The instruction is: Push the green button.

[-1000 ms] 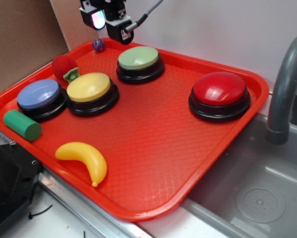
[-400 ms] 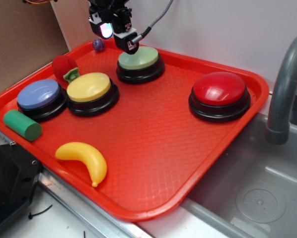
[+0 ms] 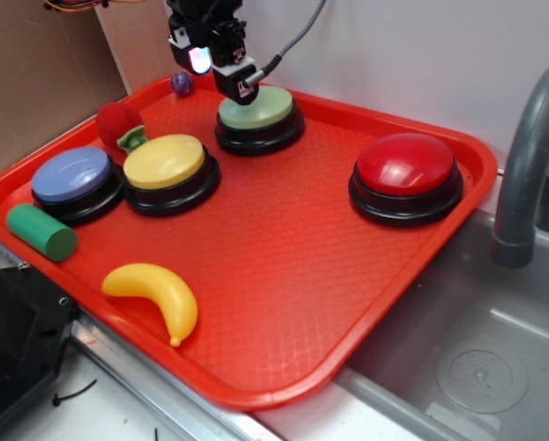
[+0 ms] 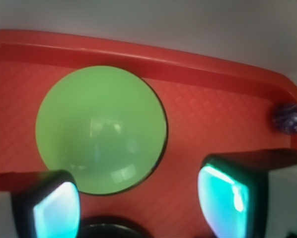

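While they hold nothing, the fingers (image 4: 54,210) stand spread wide apart. The green button (image 4: 101,129) lies just below and between them, nearer the left-hand one, on the red tray (image 4: 213,119).

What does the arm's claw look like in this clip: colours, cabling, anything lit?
The claw is black with blocky housings. A grey cable loops from its right side up out of frame. Its pads glow turquoise in the wrist view, framed in black; from outside, one face glows cyan-pink.
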Controlling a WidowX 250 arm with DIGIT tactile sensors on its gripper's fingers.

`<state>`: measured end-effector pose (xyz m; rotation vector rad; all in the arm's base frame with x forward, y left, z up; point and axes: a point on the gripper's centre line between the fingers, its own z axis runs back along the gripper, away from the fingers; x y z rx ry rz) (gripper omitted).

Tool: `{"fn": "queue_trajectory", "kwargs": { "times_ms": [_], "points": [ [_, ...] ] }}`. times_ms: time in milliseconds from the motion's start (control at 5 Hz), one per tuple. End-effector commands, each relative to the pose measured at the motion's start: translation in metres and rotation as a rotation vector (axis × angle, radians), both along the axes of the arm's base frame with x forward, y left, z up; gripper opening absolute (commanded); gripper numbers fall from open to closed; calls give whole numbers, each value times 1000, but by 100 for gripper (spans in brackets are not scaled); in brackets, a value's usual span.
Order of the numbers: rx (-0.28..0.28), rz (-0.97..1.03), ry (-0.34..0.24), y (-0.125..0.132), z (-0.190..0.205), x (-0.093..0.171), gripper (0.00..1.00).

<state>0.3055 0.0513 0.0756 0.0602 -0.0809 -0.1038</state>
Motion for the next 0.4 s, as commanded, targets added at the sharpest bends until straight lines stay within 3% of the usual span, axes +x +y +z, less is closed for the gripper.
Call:
{"fn": "queue_trajectory", "kwargs": {
  "times_ms": [0, 200],
  "points": [
    [6, -4, -33, -5, 4, 10, 100],
    [1, -24, 4, -11, -11, 6, 100]
  ]
}}
